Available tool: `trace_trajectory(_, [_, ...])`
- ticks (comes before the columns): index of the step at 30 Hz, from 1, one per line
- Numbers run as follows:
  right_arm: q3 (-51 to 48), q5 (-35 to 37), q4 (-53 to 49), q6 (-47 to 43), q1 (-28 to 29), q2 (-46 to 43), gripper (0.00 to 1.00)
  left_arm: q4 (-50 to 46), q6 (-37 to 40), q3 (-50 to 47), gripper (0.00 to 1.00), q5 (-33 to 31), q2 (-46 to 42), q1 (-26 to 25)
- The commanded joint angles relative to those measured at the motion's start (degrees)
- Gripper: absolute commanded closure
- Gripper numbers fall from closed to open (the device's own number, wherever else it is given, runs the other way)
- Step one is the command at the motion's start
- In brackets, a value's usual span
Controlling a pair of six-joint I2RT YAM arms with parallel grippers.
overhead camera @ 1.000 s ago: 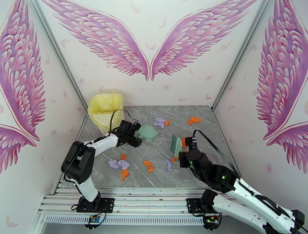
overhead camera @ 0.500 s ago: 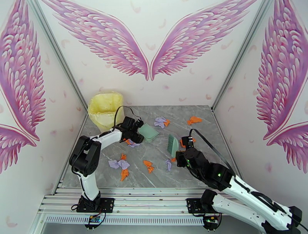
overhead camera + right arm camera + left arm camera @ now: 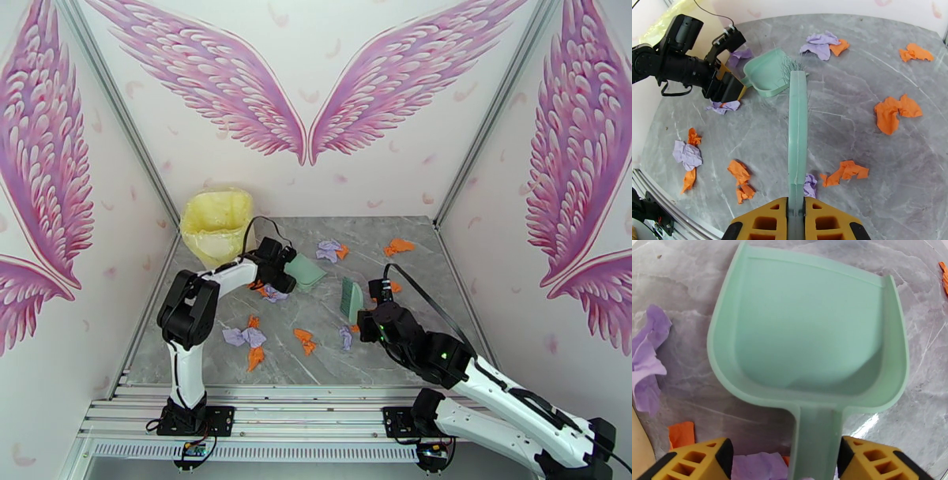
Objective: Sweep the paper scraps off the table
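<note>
The paper scraps, orange and lavender, lie scattered over the grey counter. A lavender bit and an orange one sit just beside our right hand on its right. More lie off to its left, and two clusters rest well ahead of it near the far edge. We judge them featherweight, soft and crumpled, apt to skitter or catch in bristles. So we would not pinch them one by one; they want a low, slow push from behind into a scoop. Our right hand is clamped on the spine of the green brush, whose far end reaches close to the dustpan. That dustpan lies flat and empty directly ahead of our left hand, mouth facing away. This hand's jaws stand apart astride the dustpan's handle: one pad seems to touch it and the other is off it, so nothing is gripped yet. The handle looks stiff and smooth, the sensible place to hold. Lavender and orange bits lie under and beside that hand. A yellow-lined bin stands behind it to the left.
</note>
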Motion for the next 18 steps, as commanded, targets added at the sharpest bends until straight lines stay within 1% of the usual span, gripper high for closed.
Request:
trace_trajectory(1, [0.08,-0.06,1.42,0.10,-0.35,-0.79,1.00,0.54,-1.21,-0.84,0.31,0.21,1.48,0.03])
trace_trajectory(4, [-0.35,0.09,1.58,0.10,-0.41,-0.89,1.00,1.67,-0.77,-2.04,0.32,-0.46,0.40,-0.42])
trace_trajectory(11, [-0.61,-0.60,3.23,0.15,-0.46,0.52,1.00,2.10,-0.13,-2.43,0.34,0.17,0.25,-0.67])
trace_trajectory(18, [-1.15,-0.91,3.95,0.46,-0.45,1.08,1.00,3.58,0.92,-3.86,0.40,-0.29,-0.65,-1.45])
